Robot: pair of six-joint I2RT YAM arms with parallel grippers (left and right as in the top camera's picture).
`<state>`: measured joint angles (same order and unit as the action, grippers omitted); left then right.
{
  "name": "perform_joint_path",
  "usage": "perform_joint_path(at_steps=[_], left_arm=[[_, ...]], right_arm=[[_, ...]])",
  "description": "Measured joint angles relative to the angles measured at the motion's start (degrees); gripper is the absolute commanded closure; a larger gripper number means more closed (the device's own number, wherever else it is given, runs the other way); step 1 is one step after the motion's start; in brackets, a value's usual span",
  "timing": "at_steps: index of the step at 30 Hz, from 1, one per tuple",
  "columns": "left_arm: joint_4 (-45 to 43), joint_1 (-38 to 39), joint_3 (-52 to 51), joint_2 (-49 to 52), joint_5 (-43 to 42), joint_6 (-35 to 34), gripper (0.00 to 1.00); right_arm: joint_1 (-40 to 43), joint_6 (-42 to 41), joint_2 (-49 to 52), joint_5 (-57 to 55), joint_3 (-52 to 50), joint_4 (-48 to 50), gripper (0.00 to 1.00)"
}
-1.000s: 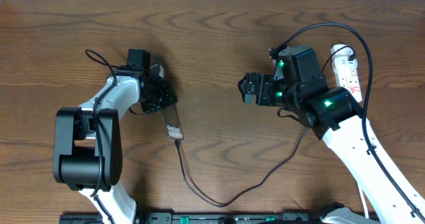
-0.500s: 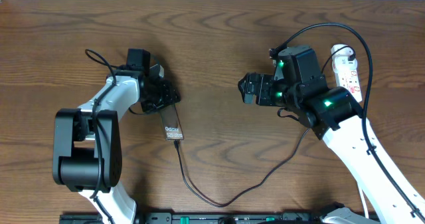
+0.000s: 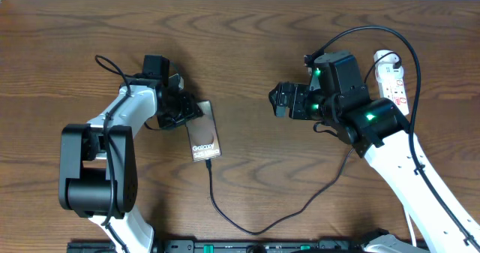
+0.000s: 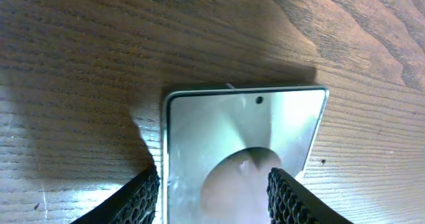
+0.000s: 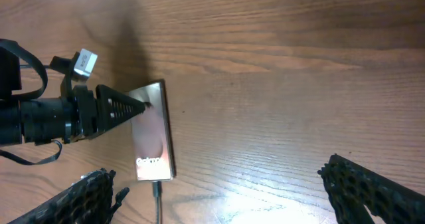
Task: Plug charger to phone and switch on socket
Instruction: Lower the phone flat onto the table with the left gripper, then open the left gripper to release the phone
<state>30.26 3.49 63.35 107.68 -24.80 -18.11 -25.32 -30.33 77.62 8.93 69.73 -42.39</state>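
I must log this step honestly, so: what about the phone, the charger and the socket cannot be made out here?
Plug seating: where the charger meets the phone is too small in the overhead and right wrist views.
Switch state: the socket is tiny in the overhead view, partly under the right arm.
Grip: the left wrist view's bottom edge cuts off where the left gripper meets the phone.
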Motion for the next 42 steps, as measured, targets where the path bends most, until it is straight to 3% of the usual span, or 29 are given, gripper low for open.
perform_joint_path(at_steps=[4, 7, 8, 23, 35, 42], left_arm=[[0.7, 0.0, 0.1, -0.1, 1.2, 0.0, 0.46], [1.1, 0.0, 0.1, -0.2, 1.9, 0.0, 0.16], [1.2, 0.1, 0.3, -0.4, 2.5, 0.1, 0.11], [10.3, 0.0, 1.3, -2.8, 19.9, 2.0, 0.1], [11.8, 2.1, 3.9, -29.1, 25.8, 8.0, 0.1], [11.7, 2.6, 3.9, -37.7, 26.5, 8.1, 0.1]], right_arm=[[0.0, 0.0, 0.0, 0.0, 0.0, 0.0, 0.02], [0.0, 0.0, 0.0, 0.0, 0.0, 0.0, 0.01], [0.0, 0.0, 0.0, 0.0, 0.0, 0.0, 0.01], [0.0, 0.0, 0.0, -0.9, 0.0, 0.0, 0.01], [0.0, 0.0, 0.1, -2.6, 0.0, -0.7, 0.01], [0.0, 0.0, 2.1, -2.8, 0.0, -0.7, 0.01]])
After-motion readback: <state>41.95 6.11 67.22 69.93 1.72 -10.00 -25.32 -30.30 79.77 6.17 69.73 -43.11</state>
